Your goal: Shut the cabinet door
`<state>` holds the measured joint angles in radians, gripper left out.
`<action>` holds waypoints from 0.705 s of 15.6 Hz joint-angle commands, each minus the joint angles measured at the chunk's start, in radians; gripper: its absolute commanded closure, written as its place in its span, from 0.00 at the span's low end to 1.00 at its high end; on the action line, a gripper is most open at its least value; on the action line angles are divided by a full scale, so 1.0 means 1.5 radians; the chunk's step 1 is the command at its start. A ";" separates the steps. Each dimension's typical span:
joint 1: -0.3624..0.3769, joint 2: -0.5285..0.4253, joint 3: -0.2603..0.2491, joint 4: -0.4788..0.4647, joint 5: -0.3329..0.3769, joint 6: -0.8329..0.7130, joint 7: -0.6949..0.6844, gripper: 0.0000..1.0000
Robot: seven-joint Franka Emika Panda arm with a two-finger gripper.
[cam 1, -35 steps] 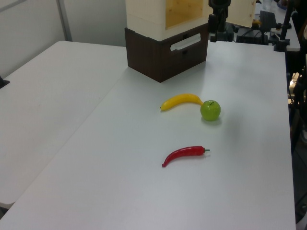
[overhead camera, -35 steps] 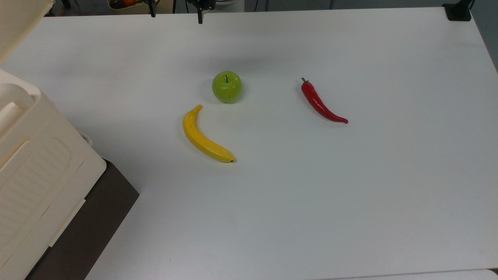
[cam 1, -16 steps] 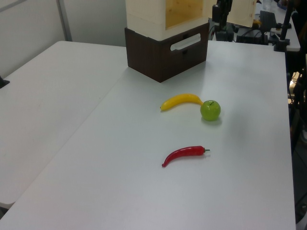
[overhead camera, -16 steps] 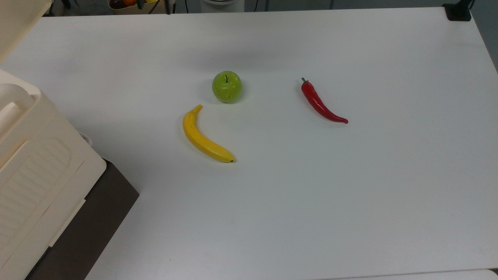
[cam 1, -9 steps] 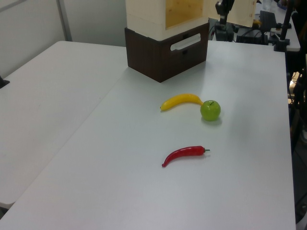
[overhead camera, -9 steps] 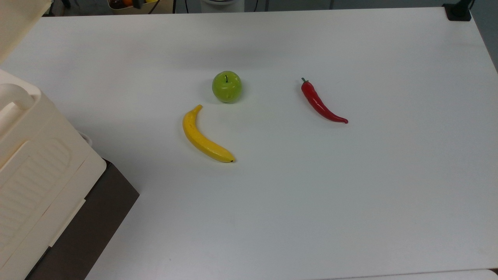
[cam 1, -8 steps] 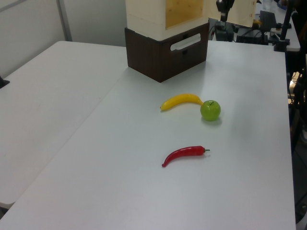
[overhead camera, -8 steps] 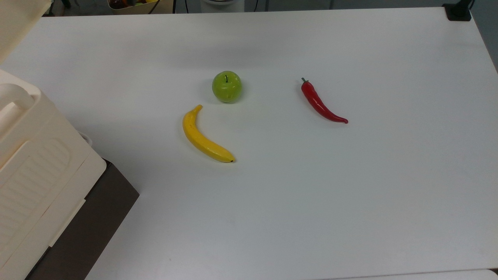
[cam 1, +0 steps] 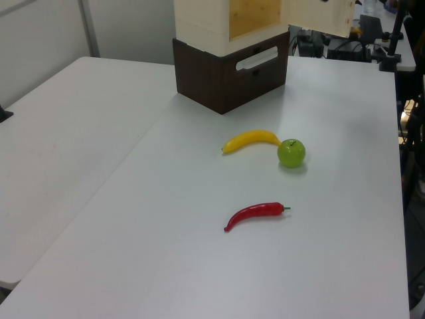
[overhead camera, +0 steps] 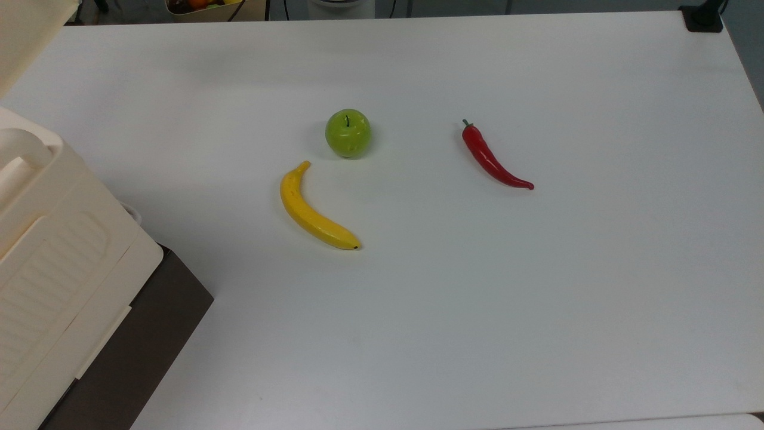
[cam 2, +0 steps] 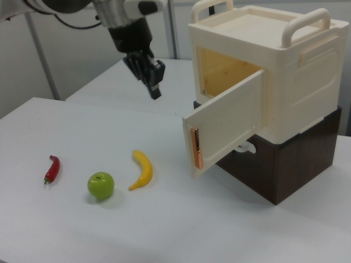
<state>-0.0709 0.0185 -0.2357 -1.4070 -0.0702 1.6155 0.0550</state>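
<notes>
The cabinet door (cam 2: 227, 123) is a cream panel hanging wide open in the right view, with a copper strip on its free edge. Behind it the wooden inside of the cabinet (cam 2: 274, 71) shows. The door (cam 1: 319, 16) also sticks out at the left view's top, and its edge (overhead camera: 24, 42) fills the top view's upper left corner. My gripper (cam 2: 155, 90) hangs shut and empty, up and to the right view's left of the door, apart from it.
The cabinet stands on a dark brown base (cam 2: 279, 170). On the white table (overhead camera: 537, 298) lie a yellow banana (overhead camera: 313, 209), a green apple (overhead camera: 348, 132) and a red chilli pepper (overhead camera: 492, 158). A second table (cam 1: 60, 146) adjoins at the left view's left.
The gripper has slid left along the top view's upper edge and out of it. In the left view it has risen past the door and left the frame. Door and fruit are unmoved.
</notes>
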 commanded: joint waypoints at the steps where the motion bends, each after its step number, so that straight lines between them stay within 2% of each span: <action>1: -0.050 -0.003 -0.003 0.029 0.001 0.012 -0.010 0.99; 7: -0.156 0.009 -0.003 0.033 0.006 0.092 -0.043 0.99; 11: -0.184 0.024 -0.010 0.022 0.024 0.105 -0.079 0.99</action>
<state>-0.3250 0.0363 -0.2432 -1.3612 -0.0657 1.7461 -0.0209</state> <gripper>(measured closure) 0.987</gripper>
